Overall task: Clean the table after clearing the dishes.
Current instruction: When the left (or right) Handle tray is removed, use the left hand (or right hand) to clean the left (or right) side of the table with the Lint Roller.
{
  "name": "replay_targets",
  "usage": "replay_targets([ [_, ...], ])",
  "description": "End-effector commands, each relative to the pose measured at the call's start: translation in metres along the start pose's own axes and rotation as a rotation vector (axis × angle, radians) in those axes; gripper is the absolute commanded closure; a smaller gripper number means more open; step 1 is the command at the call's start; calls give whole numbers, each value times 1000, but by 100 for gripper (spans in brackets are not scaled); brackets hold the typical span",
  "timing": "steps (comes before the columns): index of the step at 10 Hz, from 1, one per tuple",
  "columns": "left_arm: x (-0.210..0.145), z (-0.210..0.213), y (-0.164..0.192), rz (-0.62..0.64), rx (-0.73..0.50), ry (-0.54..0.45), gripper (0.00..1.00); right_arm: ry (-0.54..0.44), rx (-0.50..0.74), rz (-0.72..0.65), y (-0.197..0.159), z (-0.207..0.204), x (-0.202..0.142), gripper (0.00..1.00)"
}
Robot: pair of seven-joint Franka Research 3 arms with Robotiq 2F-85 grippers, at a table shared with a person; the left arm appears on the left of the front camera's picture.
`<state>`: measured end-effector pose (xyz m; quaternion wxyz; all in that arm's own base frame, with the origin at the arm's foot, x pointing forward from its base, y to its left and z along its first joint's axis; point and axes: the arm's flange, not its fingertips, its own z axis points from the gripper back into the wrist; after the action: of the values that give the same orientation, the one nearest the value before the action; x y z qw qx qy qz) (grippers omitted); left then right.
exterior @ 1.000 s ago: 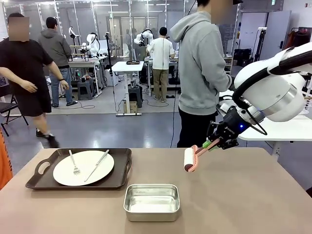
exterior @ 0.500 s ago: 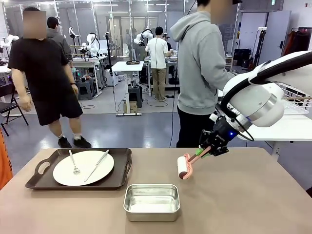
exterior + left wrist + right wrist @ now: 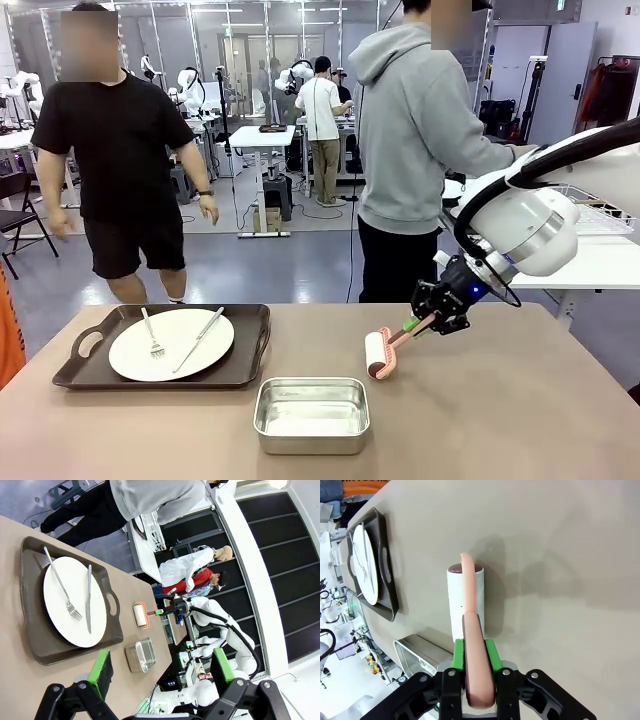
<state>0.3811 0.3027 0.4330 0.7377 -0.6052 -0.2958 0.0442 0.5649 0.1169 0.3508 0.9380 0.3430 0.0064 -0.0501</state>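
The tan-brown table point(image 3: 520, 420) carries one of the dishes: a white plate point(image 3: 171, 343) with a fork and a knife on a dark brown tray point(image 3: 250, 350) at the left. My right gripper point(image 3: 432, 319) is shut on the pink handle of a lint roller point(image 3: 378, 353), whose white roll sits at or just above the tabletop, right of centre. In the right wrist view the gripper point(image 3: 474, 654) clamps the handle, with the roll point(image 3: 465, 597) lying flat ahead. My left gripper point(image 3: 161, 664) hangs open high above the table, looking down on the plate point(image 3: 75, 607) and the tray point(image 3: 35, 630).
A shiny steel pan point(image 3: 311, 413) stands at the front centre, left of the roller. A person in a grey hoodie point(image 3: 415, 130) stands at the far edge, turned to the right. Another person in black point(image 3: 120, 150) walks behind the tray. A white side table point(image 3: 580, 265) is at the right.
My right gripper has brought the lint roller down and slightly left, toward the tabletop. The person in black has walked closer behind the tray. The tray, plate and pan have not moved.
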Motion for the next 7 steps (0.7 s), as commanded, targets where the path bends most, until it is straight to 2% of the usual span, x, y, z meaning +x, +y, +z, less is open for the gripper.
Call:
replay_targets([
  [1,-2,3,-2,-3,-10,0,0,23,-21,-10,-23,3,8,79],
  [7,-2,3,-2,-3,-10,0,0,-20,-124,-59,-109,55,6,79],
])
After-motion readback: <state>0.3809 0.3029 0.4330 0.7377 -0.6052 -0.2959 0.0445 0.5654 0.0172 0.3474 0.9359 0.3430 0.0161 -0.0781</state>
